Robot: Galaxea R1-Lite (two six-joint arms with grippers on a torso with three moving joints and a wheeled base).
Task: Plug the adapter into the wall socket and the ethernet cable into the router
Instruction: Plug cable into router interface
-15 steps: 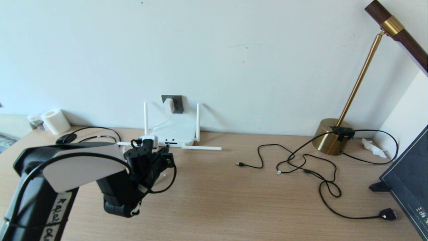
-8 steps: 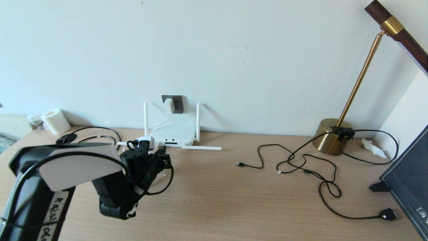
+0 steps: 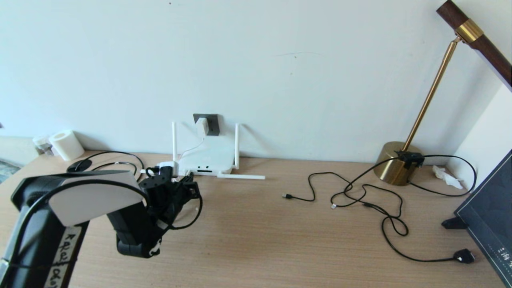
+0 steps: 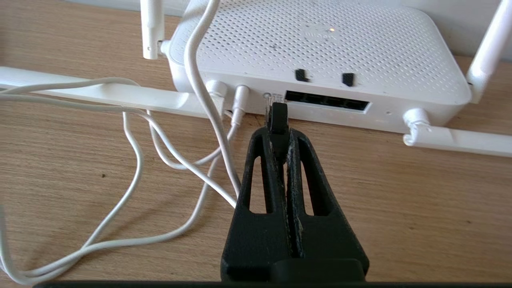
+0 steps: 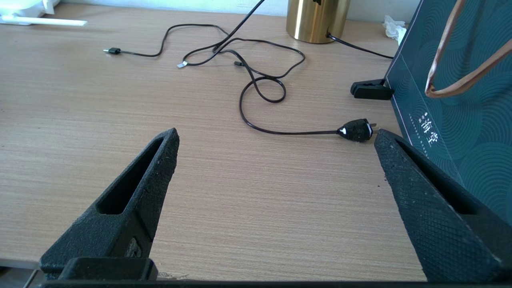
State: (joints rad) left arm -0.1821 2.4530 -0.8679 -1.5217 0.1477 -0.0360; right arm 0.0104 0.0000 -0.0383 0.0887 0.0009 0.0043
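The white router [image 3: 208,158] lies against the wall with its ports [image 4: 326,101] facing me. Above it, the white adapter [image 3: 202,126] sits in the dark grey wall socket [image 3: 212,124], and its thin white cord runs down to the router. My left gripper [image 4: 279,134] is shut on the black boot of the ethernet cable [image 4: 277,118]. The clear plug tip is at the router's front edge, just beside the end of the port row. In the head view the left gripper [image 3: 191,186] hovers just in front of the router. My right gripper [image 5: 276,136] stands open over bare desk.
Loops of white cord [image 4: 132,160] lie beside the left gripper. Thin black cables [image 3: 360,196] and a black plug [image 3: 464,256] sprawl at the right, near a gold lamp base [image 3: 396,162] and a dark teal bag [image 3: 488,216]. A paper roll [image 3: 66,144] stands back left.
My left gripper has carried the ethernet cable's plug a little to the left and closer to the router's front. Its grip is unchanged. The right gripper stayed open.
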